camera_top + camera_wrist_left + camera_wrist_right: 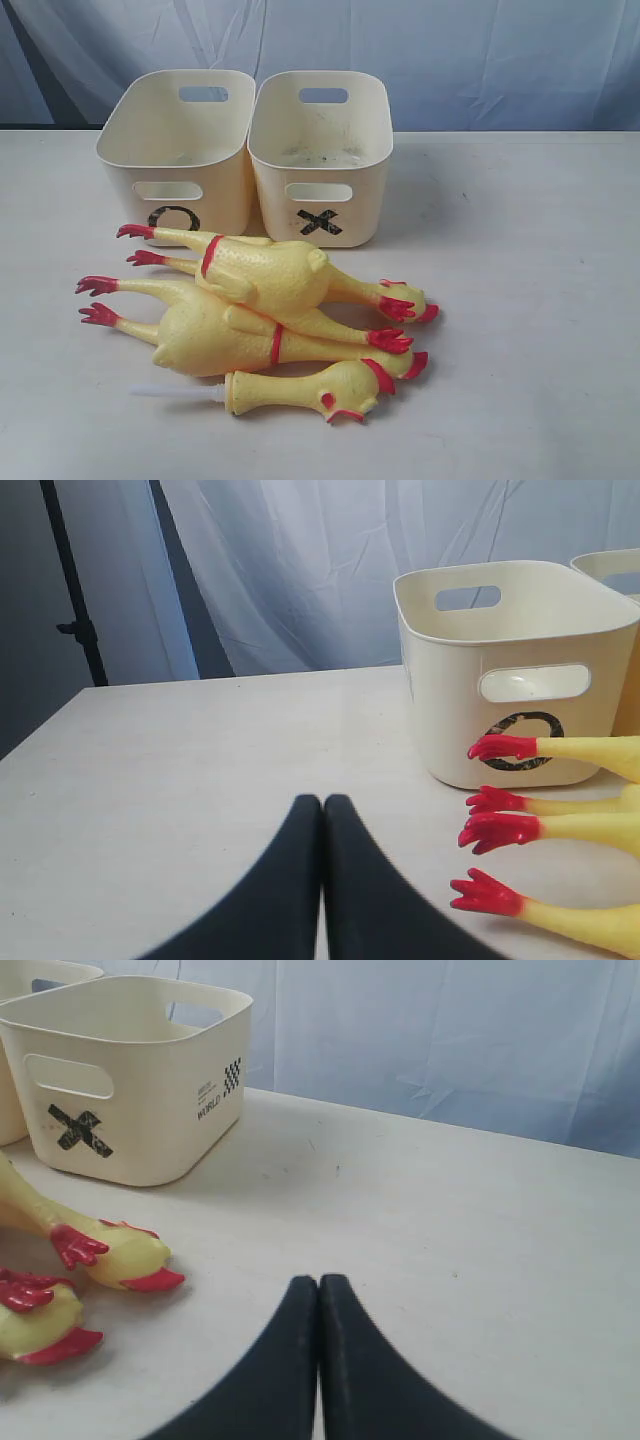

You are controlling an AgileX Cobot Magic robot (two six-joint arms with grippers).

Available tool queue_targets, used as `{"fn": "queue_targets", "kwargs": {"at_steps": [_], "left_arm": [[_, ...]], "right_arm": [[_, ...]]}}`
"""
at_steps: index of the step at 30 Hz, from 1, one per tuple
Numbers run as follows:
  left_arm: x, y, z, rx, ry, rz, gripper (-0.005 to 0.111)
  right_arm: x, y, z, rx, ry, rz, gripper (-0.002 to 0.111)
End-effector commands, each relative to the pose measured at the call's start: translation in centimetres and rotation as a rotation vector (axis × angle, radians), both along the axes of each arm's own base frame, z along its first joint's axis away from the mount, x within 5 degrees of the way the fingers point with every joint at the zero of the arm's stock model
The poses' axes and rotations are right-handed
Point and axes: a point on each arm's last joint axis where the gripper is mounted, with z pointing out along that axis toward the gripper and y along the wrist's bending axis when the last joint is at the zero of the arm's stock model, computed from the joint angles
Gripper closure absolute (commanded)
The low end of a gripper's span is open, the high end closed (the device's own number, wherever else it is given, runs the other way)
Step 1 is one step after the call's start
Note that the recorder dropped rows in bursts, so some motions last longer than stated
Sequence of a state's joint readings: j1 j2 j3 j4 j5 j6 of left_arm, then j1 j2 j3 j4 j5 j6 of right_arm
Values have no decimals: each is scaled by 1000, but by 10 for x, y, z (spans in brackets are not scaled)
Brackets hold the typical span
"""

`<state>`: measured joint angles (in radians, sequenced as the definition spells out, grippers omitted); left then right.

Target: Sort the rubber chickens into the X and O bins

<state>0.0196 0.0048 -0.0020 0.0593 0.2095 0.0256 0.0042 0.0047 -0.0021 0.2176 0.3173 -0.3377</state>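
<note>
On the white table, two cream bins are set upright side by side at the rear, close together: the O bin on the left of the exterior view and the X bin on the right. Directly in front of the bins, the long rubber chickens are piled lengthwise, overlapping one another. Four red feet are directed to the left of that view and the red-combed heads to the right. The rearmost foot is seen just in front of the O mark. The number of bodies in the pile cannot be told with certainty. The short chicken is laid just in front of the pile, with its white stick pointing left. The left gripper is seen over bare table near the feet, and the right gripper over bare table near the heads. On each, the black fingers are pressed together with no gap, and nothing is held.
</note>
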Motion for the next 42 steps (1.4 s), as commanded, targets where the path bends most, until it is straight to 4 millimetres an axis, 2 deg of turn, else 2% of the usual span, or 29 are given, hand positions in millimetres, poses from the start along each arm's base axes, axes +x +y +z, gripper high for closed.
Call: {"fn": "queue_targets", "kwargs": {"at_steps": [1, 35, 42], "left_arm": [[0, 0, 0, 8, -7, -1, 107], [0, 0, 0, 10, -7, 0, 107], [0, -1, 8, -5, -91, -7, 107]], "right_arm": [[0, 0, 0, 1, -8, -6, 109], [0, 0, 0, 1, -8, -6, 109], [0, 0, 0, 1, -8, -6, 109]]}}
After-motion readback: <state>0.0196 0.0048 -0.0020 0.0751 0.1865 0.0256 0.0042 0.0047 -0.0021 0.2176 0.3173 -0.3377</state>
